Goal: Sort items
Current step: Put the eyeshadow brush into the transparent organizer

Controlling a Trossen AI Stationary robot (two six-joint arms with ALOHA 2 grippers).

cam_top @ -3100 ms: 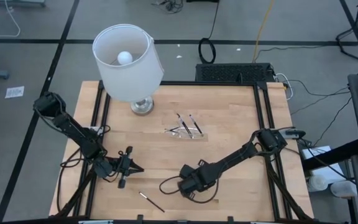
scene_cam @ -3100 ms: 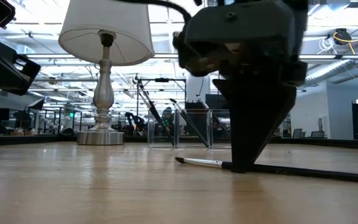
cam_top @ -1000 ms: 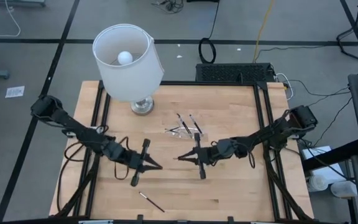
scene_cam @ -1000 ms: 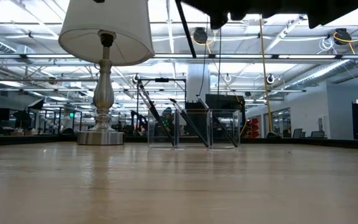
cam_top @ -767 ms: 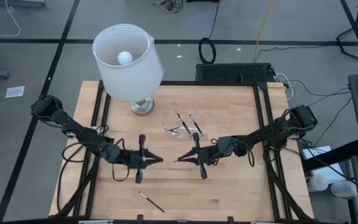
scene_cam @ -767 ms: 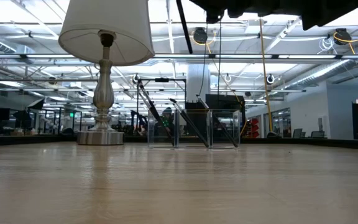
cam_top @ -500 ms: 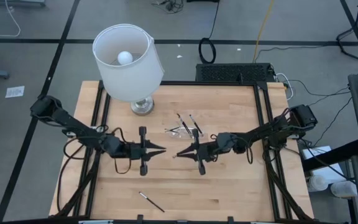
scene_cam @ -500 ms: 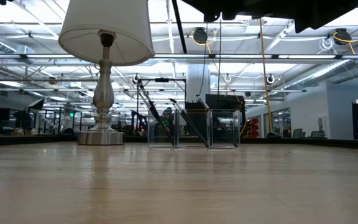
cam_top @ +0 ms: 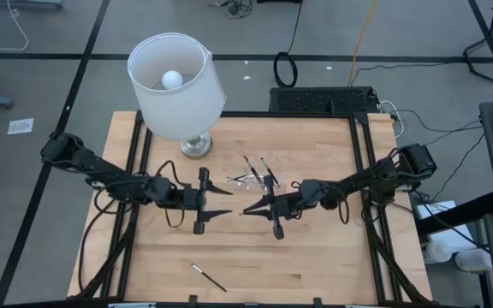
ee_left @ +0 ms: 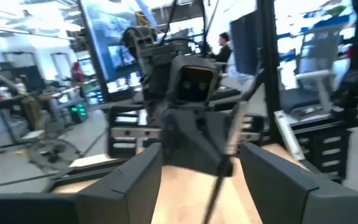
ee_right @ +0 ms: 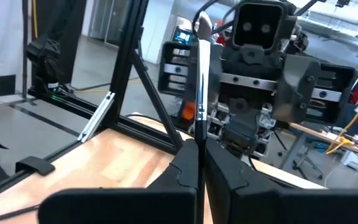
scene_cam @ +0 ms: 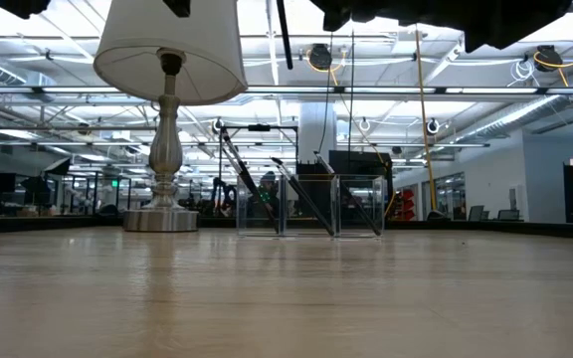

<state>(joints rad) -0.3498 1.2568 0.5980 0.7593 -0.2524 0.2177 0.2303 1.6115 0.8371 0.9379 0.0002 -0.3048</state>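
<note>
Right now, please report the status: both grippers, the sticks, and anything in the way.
Right gripper shut on thin dark stick, mid-table, raised. Left gripper open, facing it. One stick lies near front edge. Clear plastic tray close behind grippers.

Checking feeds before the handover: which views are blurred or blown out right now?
Left wrist view: motion-blurred, right gripper and stick smeared. Right wrist view: sharp on the gripped stick. Low view: ceiling lights glare, arms silhouetted. High view: evenly lit, lamp bulb bright.
</note>
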